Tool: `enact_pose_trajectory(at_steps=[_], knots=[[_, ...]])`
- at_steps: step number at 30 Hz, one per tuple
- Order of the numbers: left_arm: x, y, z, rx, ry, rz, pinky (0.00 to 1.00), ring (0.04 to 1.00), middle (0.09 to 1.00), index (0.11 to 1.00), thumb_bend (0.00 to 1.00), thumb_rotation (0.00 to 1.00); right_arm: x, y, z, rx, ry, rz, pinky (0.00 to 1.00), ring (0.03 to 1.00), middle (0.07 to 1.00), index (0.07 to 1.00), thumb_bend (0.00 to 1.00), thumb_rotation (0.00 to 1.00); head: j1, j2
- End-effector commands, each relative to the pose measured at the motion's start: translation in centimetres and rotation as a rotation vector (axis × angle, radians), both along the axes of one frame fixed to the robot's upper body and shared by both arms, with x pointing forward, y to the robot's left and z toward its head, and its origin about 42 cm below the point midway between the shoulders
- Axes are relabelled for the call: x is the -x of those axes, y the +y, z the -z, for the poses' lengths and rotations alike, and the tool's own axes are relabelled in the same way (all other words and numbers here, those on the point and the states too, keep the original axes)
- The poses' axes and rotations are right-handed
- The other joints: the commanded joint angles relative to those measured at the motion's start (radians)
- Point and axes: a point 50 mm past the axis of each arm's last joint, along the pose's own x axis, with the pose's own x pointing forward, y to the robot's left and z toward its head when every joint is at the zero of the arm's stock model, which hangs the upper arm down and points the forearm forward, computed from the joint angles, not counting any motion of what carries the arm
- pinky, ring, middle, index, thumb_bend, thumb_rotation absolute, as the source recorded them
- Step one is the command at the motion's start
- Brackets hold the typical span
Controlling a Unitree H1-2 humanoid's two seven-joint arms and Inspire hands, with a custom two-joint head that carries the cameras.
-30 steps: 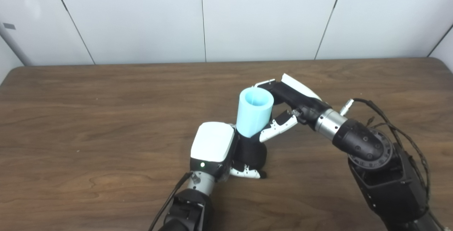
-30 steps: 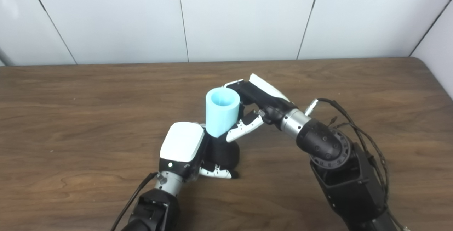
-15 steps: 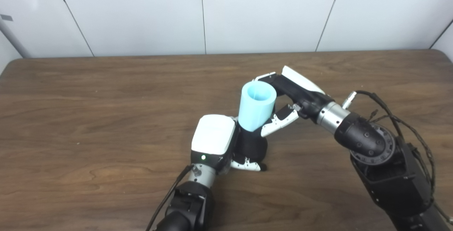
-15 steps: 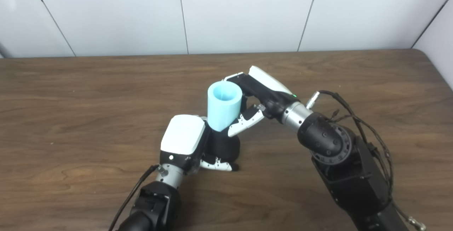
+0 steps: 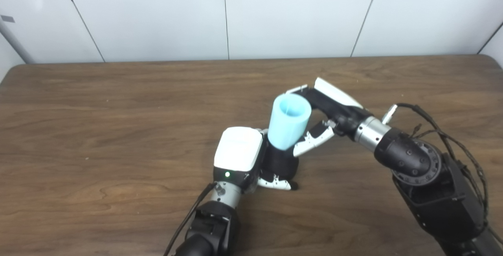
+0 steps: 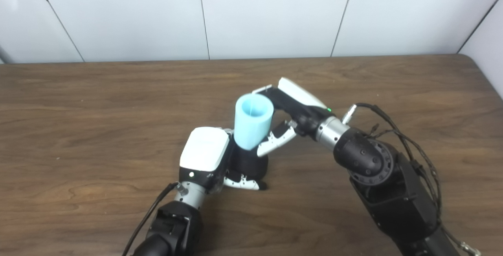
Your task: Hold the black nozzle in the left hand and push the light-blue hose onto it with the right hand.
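Note:
The black nozzle (image 5: 279,163) stands on the table near its middle, and my left hand (image 5: 240,161) is shut on it from the left, white back plate up. The light-blue hose (image 5: 289,121), a short open tube, sits with its lower end on the nozzle's top and leans a little to the right. My right hand (image 5: 323,114) is shut on the hose from behind and the right, thumb against its lower side. In the right eye view the same stack shows: hose (image 6: 252,121), nozzle (image 6: 247,163), left hand (image 6: 205,156), right hand (image 6: 292,110). Where hose meets nozzle is partly hidden.
The brown wooden table (image 5: 98,130) stretches wide around both hands. White wall panels (image 5: 290,12) run behind its far edge. Black cables (image 5: 444,130) loop off my right forearm near the table's right side.
The camera tilted after the earliest frame. Since half a second ago the hose and my right hand have shifted slightly right and down, and the hose leans more. The left hand holds still.

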Motion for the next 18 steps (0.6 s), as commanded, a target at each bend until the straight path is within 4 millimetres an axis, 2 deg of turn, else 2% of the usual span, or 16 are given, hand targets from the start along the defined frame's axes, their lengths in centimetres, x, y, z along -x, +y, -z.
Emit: enact_pose_trajectory(at_steps=[1, 11, 15, 18], knots=[[1.93, -1.24, 3.13, -0.027, 0.226, 0.080, 0.61, 0.593, 0.535, 0.471, 0.52, 0.00, -0.25, -0.51, -1.18, 0.023, -0.028, -0.012, 0.55, 0.614, 0.652, 0.668, 0.90, 0.06, 0.000, 0.001], [1.88, -1.36, 3.10, -0.028, 0.216, 0.081, 0.55, 0.534, 0.468, 0.484, 0.53, 0.00, -0.53, -0.60, -1.53, 0.026, -0.009, -0.029, 0.65, 0.679, 0.686, 0.679, 0.97, 0.12, -0.001, 0.000], [1.83, -1.37, 3.13, -0.026, 0.217, 0.080, 0.58, 0.564, 0.504, 0.480, 0.52, 0.00, -0.65, -0.65, -1.61, 0.028, -0.007, -0.028, 0.66, 0.690, 0.696, 0.694, 0.99, 0.14, -0.001, -0.002], [1.75, -1.33, 3.14, -0.023, 0.219, 0.081, 0.56, 0.547, 0.479, 0.484, 0.53, 0.00, -0.71, -0.86, -1.76, 0.032, -0.013, -0.028, 0.68, 0.703, 0.710, 0.713, 1.00, 0.17, -0.002, -0.003]])
